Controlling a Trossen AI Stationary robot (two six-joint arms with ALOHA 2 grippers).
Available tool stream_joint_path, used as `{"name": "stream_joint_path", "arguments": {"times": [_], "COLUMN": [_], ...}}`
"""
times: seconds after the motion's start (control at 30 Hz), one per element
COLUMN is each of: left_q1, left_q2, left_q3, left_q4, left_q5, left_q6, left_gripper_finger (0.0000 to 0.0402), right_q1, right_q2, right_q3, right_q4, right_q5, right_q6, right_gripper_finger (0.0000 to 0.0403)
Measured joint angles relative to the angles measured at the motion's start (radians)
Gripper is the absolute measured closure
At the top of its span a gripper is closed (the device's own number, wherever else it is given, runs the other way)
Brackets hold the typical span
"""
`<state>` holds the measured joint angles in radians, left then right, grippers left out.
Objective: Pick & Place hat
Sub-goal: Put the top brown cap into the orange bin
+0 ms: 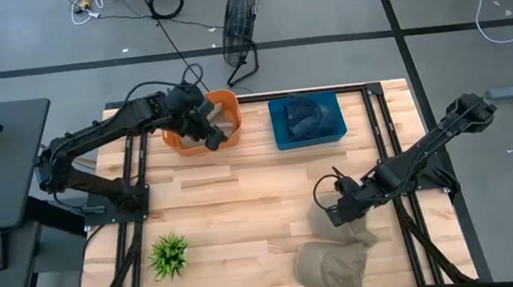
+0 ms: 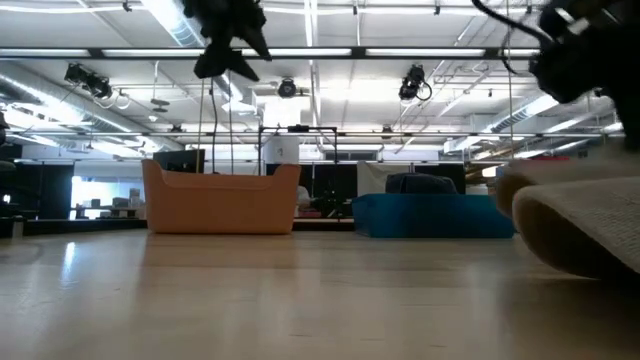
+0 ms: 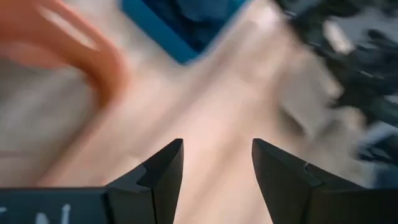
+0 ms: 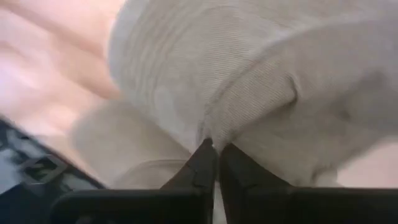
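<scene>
Two beige cloth hats sit near the table's front right: one [image 1: 346,225] under my right gripper [image 1: 340,206], the other [image 1: 332,267] lying on the table in front of it and touching it. My right gripper [image 4: 216,149] is shut on the upper hat [image 4: 261,81]. The low view shows beige hat brim [image 2: 580,215] at its right edge. My left gripper [image 1: 205,122] hovers open above the orange bin [image 1: 223,99], which holds a pale hat. In the left wrist view its fingers [image 3: 214,174] stand apart over bare wood, touching nothing. My right gripper pinches a raised fold of the beige hat's cloth [image 4: 214,134] between its two fingertips. The fingers come from above, slanting down from the table's right side. The hat spreads out below and around the fingers; I cannot tell whether it is lifted off the table.
A blue bin [image 1: 307,121] holding dark hats stands right of the orange bin at the table's far side. A small green plant [image 1: 168,254] stands near the front left. Bare wood lies across the table's middle. A fan [image 1: 237,31] stands on the floor behind the table.
</scene>
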<state>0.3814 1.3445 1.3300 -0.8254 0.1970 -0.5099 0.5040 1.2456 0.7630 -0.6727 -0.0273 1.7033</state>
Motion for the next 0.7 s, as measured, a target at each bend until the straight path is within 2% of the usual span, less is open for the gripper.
{"name": "stream_joint_path", "arguments": {"times": [0.13, 0.27, 0.4, 0.5, 0.7], "left_q1": [-0.059, -0.134, -0.202, -0.245, -0.273], "left_q2": [0.000, 0.000, 0.003, 0.008, 0.032], "left_q3": [0.000, 0.000, 0.000, 0.000, 0.001], "left_q4": [0.033, 0.112, 0.233, 0.334, 0.448], "left_q5": [0.098, 0.107, 0.107, 0.087, 0.020], "left_q6": [-0.106, -0.190, -0.251, -0.269, -0.335], "left_gripper_finger": [0.0207, 0.0207, 0.0207, 0.0207, 0.0207], "right_q1": [-0.045, -0.115, -0.205, -0.274, -0.377], "right_q2": [-0.018, -0.019, -0.019, -0.019, -0.018], "right_q3": [0.114, 0.258, 0.354, 0.398, 0.414], "right_q4": [-0.055, -0.164, -0.187, -0.142, 0.028], "right_q5": [0.090, 0.204, 0.284, 0.335, 0.321], "right_q6": [-0.117, -0.268, -0.413, -0.531, -0.720], "right_gripper_finger": [0.0397, 0.0398, 0.0400, 0.0401, 0.0402]}}
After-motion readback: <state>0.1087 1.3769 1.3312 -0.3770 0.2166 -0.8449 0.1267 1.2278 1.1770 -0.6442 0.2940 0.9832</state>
